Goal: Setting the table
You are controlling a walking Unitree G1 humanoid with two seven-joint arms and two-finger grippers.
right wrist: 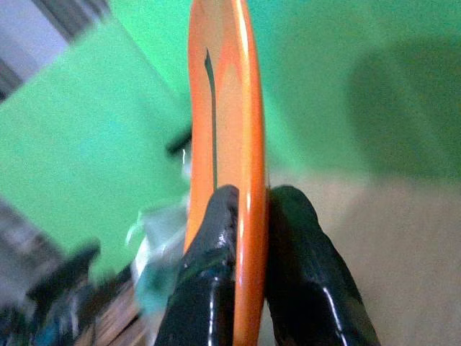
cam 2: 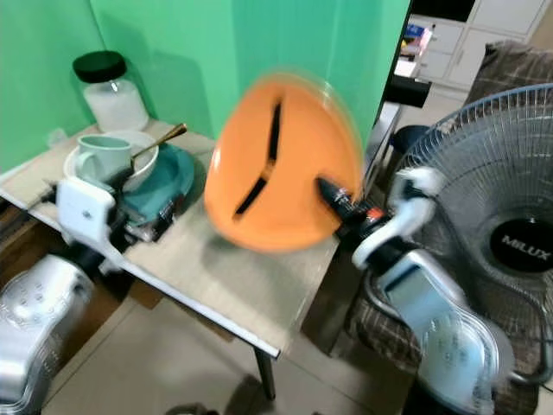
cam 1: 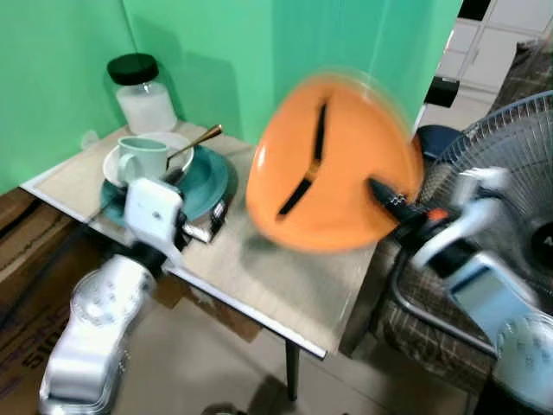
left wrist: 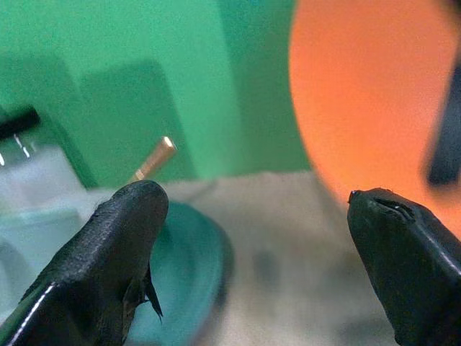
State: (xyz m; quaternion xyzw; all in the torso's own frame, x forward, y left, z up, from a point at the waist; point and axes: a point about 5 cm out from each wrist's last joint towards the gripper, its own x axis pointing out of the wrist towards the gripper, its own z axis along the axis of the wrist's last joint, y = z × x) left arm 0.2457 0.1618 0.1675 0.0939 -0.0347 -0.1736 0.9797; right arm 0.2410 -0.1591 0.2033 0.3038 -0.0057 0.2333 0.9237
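My right gripper (cam 1: 386,195) is shut on the rim of an orange plate (cam 1: 333,164), holding it tilted up in the air above the right part of the small table (cam 1: 285,277); the plate is motion-blurred. The right wrist view shows both fingers (right wrist: 216,252) pinching the orange plate (right wrist: 227,130) edge-on. My left gripper (left wrist: 252,238) is open, well above the table beside a teal plate (cam 1: 207,181). On that teal plate sit a white bowl (cam 1: 117,169), a pale green mug (cam 1: 141,158) and a gold-handled spoon (cam 1: 197,140).
A jar with a black lid (cam 1: 143,93) stands at the table's back corner against the green wall (cam 1: 69,52). A standing fan (cam 2: 497,233) and a plaid chair (cam 1: 423,337) crowd the right side. Cardboard boxes (cam 1: 26,259) lie left of the table.
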